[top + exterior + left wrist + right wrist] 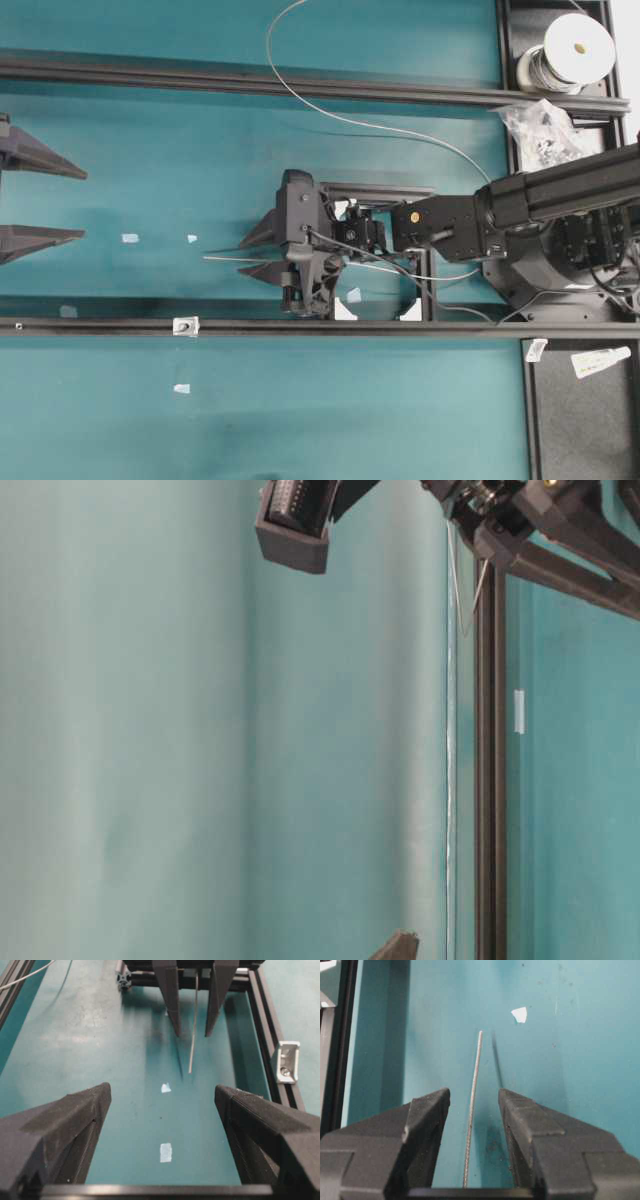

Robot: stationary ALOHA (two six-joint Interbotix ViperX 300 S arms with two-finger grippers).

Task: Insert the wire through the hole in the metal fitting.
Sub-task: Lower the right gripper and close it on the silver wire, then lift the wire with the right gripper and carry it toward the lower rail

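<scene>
wire [474,1095] between right gripper [474,1110] jaws, seemingly untouched

- The left gripper [162,1110] has its jaws spread wide over the teal table [90,1035].
- Opposite, the right gripper [192,1032] has the wire [193,1035] running between its fingers.
- The fitting [286,1061] sits on the front rail.
- Two tape scraps [165,1152] lie between the grippers.
</scene>
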